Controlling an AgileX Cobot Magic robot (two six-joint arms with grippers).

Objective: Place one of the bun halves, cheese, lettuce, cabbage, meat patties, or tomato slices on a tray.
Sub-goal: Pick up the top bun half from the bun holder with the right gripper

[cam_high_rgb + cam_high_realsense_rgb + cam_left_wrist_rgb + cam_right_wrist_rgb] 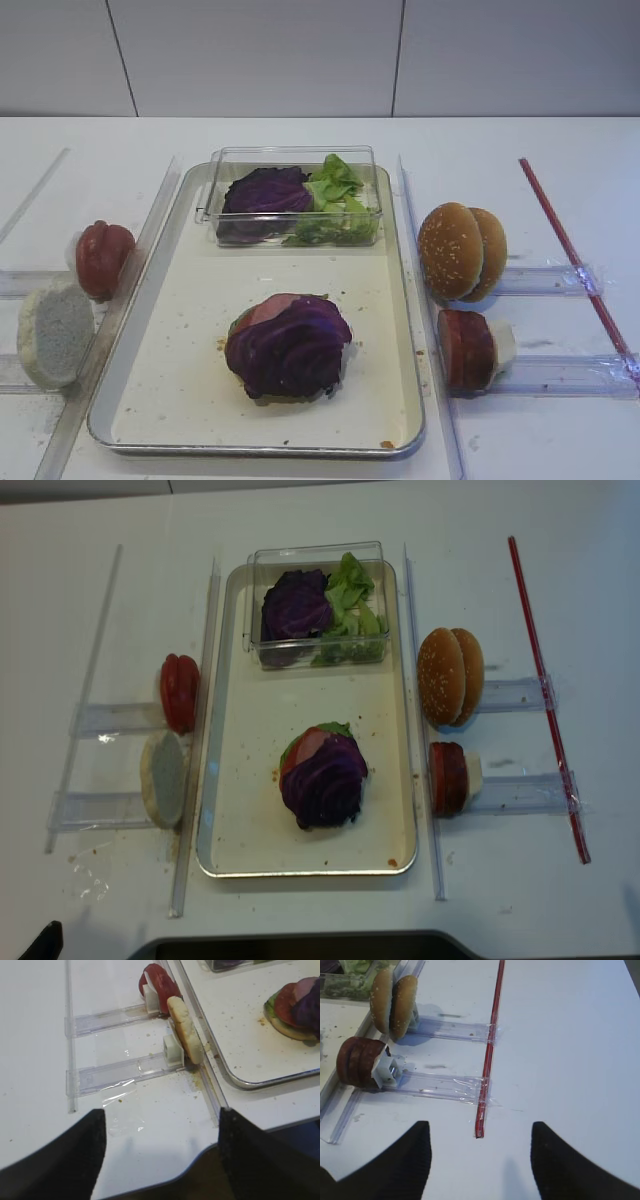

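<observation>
Two sesame bun halves [452, 250] [382, 997] stand on edge in a clear rack right of the tray [180, 380]. Meat patties [465, 348] [356, 1060] stand in the rack in front of them. Left of the tray are tomato slices [103, 258] [157, 985]. On the tray sits a stack topped with purple cabbage [290, 345]. More cabbage [265, 190] and lettuce [335, 195] fill a clear box. No cheese shows. My right gripper [480, 1132] hangs open and empty over bare table. My left gripper [162, 1120] is open and empty above the table's front edge.
A pale floury bun half [55, 333] [185, 1030] stands in the left front rack. A red strip [570, 250] [490, 1045] runs along the right side, and clear rails [425, 330] border the tray. The table's front edge [250, 1145] lies under the left gripper.
</observation>
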